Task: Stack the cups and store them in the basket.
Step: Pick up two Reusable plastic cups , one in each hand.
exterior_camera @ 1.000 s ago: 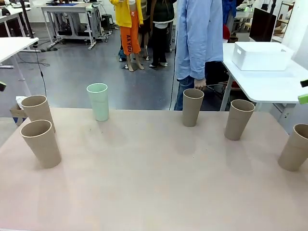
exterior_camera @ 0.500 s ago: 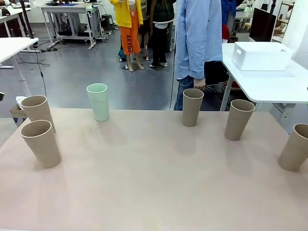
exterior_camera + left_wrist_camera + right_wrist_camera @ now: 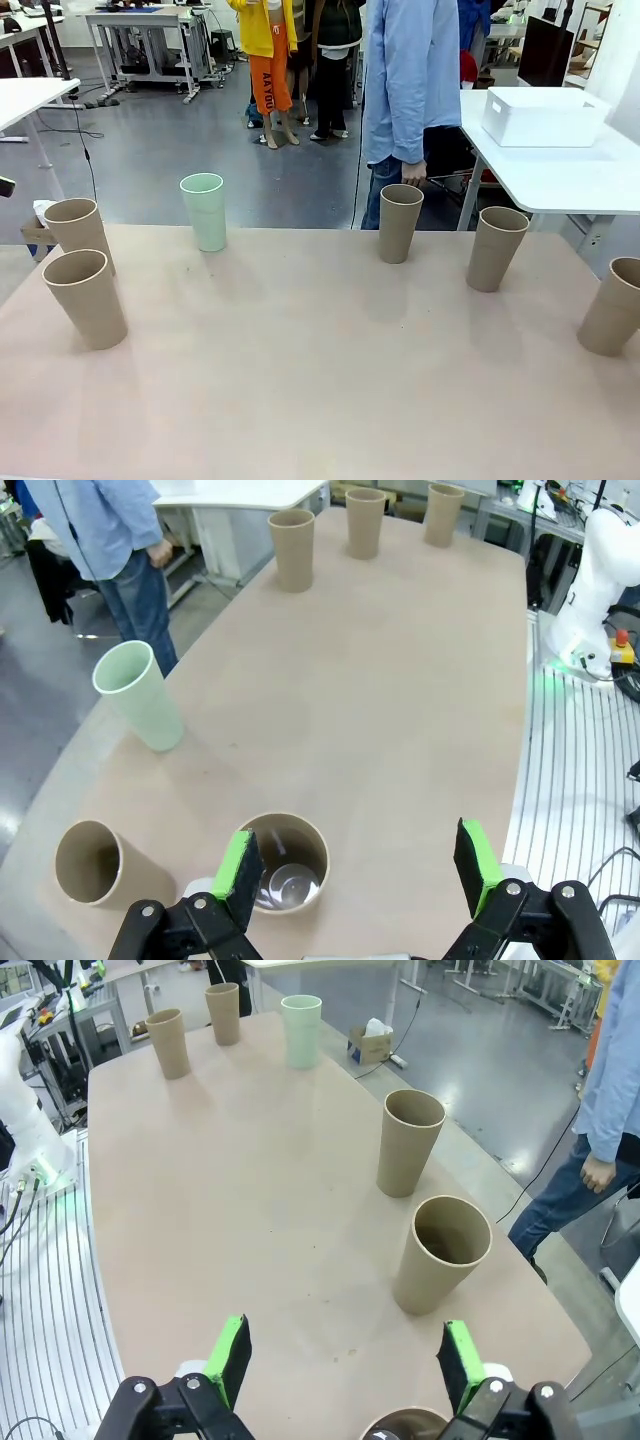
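Cups (image 3: 401,222) upright on table (image 3: 320,390) (mint cup (image 3: 205,212) included); left gripper (image 3: 357,865), right gripper (image 3: 345,1352) wide.

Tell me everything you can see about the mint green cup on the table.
The mint green cup is tall and tapered, widest at its open rim and narrowing to the base. Its surface is a smooth, matte pale green with no print or handle. It stands upright, mouth up, near the far edge of the table, left of the middle in the front view. What shows of the inside looks empty. It stands alone, and nothing but the tabletop touches it.
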You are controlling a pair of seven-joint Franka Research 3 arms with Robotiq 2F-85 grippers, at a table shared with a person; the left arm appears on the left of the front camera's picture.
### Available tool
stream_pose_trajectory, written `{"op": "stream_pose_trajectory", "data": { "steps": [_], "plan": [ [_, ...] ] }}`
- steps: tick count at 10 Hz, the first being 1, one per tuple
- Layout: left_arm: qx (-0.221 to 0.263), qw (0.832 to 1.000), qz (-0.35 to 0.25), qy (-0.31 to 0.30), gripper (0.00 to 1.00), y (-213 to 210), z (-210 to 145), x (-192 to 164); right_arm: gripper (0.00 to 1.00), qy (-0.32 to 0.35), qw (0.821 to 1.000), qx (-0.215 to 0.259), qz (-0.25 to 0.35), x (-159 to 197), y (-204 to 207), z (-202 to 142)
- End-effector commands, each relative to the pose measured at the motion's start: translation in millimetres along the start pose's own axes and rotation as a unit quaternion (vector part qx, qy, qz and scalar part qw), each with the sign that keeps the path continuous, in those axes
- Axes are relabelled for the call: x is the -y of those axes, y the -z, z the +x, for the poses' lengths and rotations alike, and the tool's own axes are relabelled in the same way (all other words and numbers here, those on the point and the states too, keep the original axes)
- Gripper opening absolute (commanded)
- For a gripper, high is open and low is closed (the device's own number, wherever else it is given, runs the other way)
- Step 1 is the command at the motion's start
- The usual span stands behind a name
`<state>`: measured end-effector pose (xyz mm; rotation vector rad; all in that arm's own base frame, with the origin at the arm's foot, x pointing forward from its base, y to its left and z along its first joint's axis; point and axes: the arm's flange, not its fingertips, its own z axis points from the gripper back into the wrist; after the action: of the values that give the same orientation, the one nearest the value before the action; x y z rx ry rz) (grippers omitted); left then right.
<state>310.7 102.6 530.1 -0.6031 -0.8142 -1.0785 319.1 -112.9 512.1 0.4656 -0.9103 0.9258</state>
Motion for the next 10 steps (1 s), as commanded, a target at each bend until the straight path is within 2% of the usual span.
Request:
{"op": "stream_pose_trajectory", "data": {
  "steps": [1, 10],
  "plan": [
    [-0.006, 1.0, -0.003, 0.003, 1.0, -0.8, -1.7, 0.9, 1.0, -0.003, 1.0, 0.006, 0.003, 0.9, -0.5, -0.9],
    [-0.006, 1.0, -0.003, 0.003, 1.0, -0.8, -1.7, 0.9, 1.0, -0.003, 1.0, 0.006, 0.003, 0.9, -0.5, -0.9]
  ]
}}
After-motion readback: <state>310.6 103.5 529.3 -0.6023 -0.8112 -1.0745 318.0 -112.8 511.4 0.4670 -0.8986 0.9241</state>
